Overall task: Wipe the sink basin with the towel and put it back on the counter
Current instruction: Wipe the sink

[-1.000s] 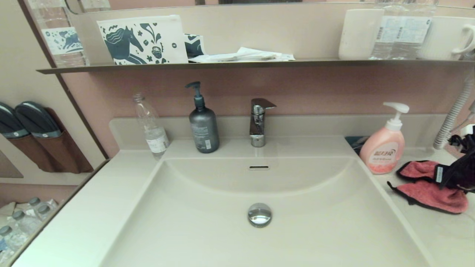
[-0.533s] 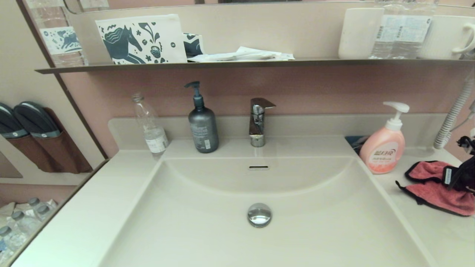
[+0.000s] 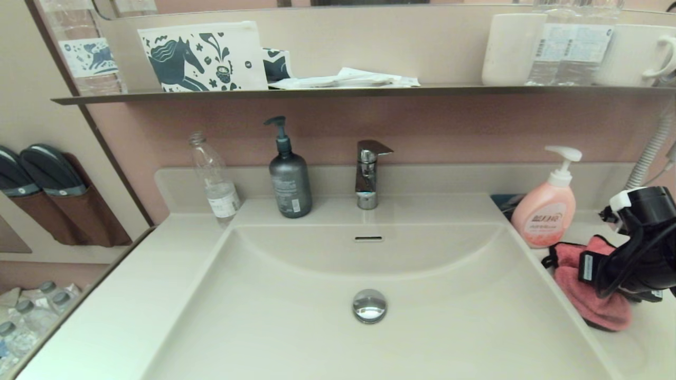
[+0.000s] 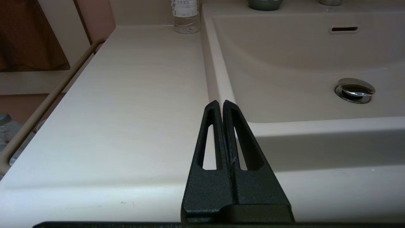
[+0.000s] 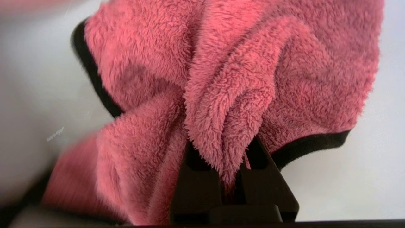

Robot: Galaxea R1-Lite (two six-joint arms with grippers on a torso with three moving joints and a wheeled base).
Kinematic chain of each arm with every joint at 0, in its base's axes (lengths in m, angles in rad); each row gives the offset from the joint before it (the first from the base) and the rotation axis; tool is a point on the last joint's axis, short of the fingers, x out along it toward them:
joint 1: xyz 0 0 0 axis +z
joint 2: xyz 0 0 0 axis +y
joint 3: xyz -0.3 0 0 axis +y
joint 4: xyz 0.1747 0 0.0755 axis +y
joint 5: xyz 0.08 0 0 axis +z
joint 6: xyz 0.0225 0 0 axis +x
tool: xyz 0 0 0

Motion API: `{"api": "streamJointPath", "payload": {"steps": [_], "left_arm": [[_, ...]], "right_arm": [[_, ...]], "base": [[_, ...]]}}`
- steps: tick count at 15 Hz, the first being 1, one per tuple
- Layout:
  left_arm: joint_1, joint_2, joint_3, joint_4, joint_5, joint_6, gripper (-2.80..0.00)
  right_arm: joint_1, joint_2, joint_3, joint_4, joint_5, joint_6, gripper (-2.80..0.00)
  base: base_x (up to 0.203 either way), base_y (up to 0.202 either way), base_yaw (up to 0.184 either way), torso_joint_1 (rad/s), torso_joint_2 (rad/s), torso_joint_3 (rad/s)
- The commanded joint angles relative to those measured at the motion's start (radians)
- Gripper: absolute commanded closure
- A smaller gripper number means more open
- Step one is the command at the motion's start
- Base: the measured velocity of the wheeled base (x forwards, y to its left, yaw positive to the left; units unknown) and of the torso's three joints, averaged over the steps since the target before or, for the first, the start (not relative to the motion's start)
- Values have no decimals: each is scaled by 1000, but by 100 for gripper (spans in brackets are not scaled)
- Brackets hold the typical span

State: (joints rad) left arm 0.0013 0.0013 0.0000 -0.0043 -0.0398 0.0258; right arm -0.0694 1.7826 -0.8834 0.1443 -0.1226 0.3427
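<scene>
The coral-pink towel (image 3: 591, 301) with black edging is bunched up at the right rim of the sink basin (image 3: 296, 322), over the counter (image 3: 641, 348). My right gripper (image 3: 607, 277) is shut on a fold of the towel (image 5: 227, 95), which covers its fingertips in the right wrist view. Whether the towel's lower end still touches the counter I cannot tell. The chrome drain plug (image 3: 369, 305) and overflow slot (image 3: 368, 238) are uncovered. My left gripper (image 4: 220, 103) is shut and holds nothing, above the left counter (image 4: 126, 110) beside the basin's front left corner.
A pink soap bottle (image 3: 545, 214) stands just behind the towel. The faucet (image 3: 367, 171), a grey pump bottle (image 3: 289, 182) and a clear bottle (image 3: 214, 182) line the back edge. A dark shelf (image 3: 338, 91) hangs above. A white hose (image 3: 647, 158) runs at far right.
The towel lay spread on the right counter before; now it is gathered into a bunch in the right gripper and sits closer to the basin rim. The right wrist has come further into view.
</scene>
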Motion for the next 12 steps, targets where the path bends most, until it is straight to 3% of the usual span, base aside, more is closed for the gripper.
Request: {"api": "streamJointPath", "payload": {"steps": [1, 4, 9, 12], "left_arm": [[0, 0, 0, 0, -1, 0, 0], [0, 0, 0, 0, 0, 0, 0], [0, 0, 0, 0, 0, 0, 0], [0, 0, 0, 0, 0, 0, 0]], "right_arm": [[47, -73, 92, 17, -3, 10, 0], [-18, -126, 150, 68, -13, -34, 0], [-295, -131, 160, 87, -15, -206, 0], [-424, -71, 126, 32, -14, -287, 0]], "base": [[0, 0, 0, 0, 0, 0], [0, 0, 0, 0, 0, 0], [0, 0, 0, 0, 0, 0], [0, 0, 0, 0, 0, 0]]}}
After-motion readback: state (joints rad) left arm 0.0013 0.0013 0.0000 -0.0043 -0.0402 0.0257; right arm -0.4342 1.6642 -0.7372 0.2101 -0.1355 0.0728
